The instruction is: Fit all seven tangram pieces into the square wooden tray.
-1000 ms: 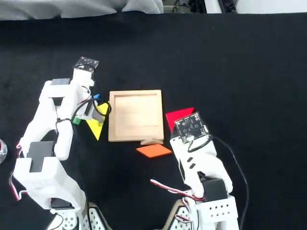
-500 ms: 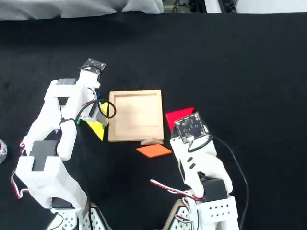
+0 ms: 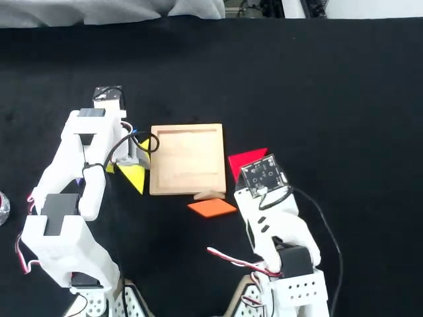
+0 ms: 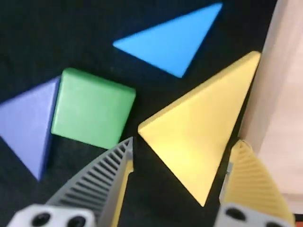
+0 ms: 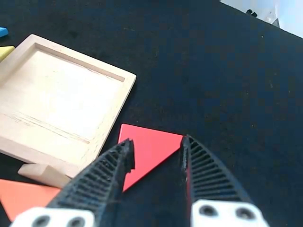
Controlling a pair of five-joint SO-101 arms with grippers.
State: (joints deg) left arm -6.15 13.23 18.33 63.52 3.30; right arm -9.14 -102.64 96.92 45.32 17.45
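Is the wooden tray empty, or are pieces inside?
Empty: the wooden tray shows bare wood inside; the yellow triangle lies outside it.

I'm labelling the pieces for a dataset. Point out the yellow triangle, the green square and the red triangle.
yellow triangle [image 4: 194,137]: left wrist view, middle of its top face.
green square [image 4: 92,109]: left wrist view, middle of its top face.
red triangle [image 5: 149,149]: right wrist view, middle of its visible face.
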